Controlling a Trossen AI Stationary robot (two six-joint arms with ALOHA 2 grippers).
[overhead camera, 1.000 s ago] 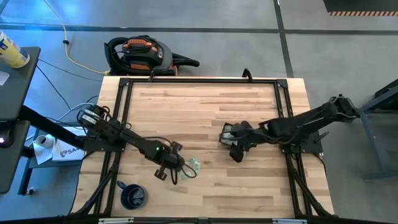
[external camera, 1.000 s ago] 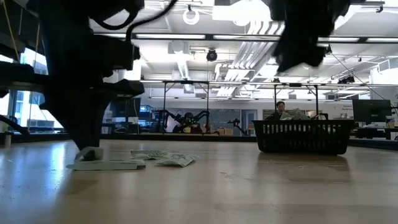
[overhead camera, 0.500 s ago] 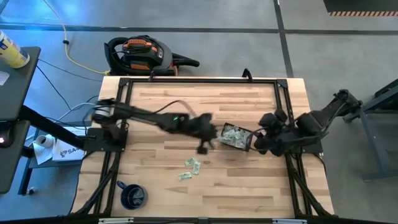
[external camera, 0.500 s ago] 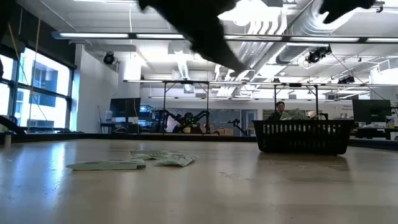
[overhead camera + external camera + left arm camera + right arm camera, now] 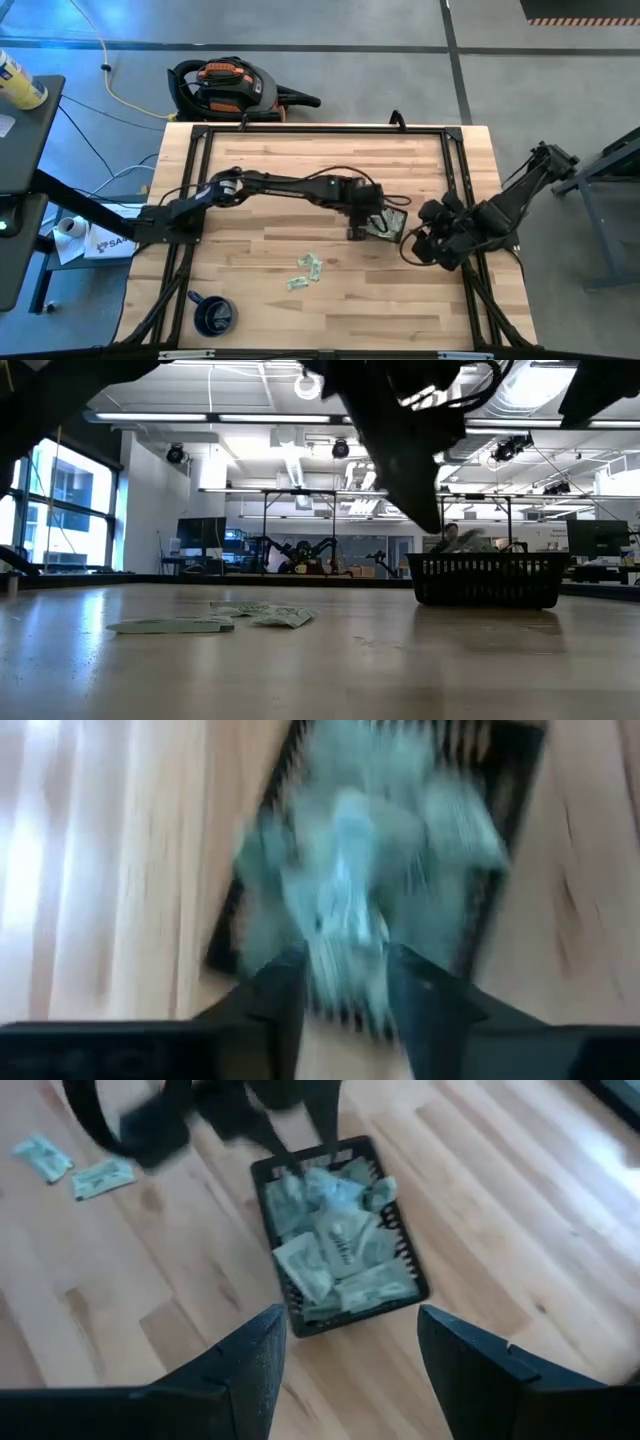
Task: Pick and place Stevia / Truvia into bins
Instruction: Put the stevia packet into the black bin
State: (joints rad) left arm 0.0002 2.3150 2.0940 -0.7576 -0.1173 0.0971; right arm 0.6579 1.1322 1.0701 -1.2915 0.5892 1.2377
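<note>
Over the black tray (image 5: pixel 388 222) near the right side of the table (image 5: pixel 330 170), I am seeing the left gripper (image 5: pixel 362 222) hanging just above the tray's near edge, its arm stretched across the boards from the left. In the left wrist view its two dark fingers (image 5: pixel 283 990) are standing apart with a blurred pale green sachet (image 5: pixel 345 915) showing between them; I cannot tell whether they are pinching it or whether it is lying loose with the pile below. The tray (image 5: pixel 335 1240) is holding a heap of Stevia sachets (image 5: pixel 335 1245), pale green and white, overlapping one another. More loose sachets (image 5: pixel 305 272) are lying on the wood toward the front of the table, well apart from the tray; the low view is showing them flat on the surface (image 5: pixel 215 618). The right gripper (image 5: pixel 428 243) is hovering just beside the tray on its right, its fingers (image 5: pixel 250 1370) partly open and holding nothing. A dark blue mug (image 5: pixel 213 316) is sitting at the front left corner
</note>
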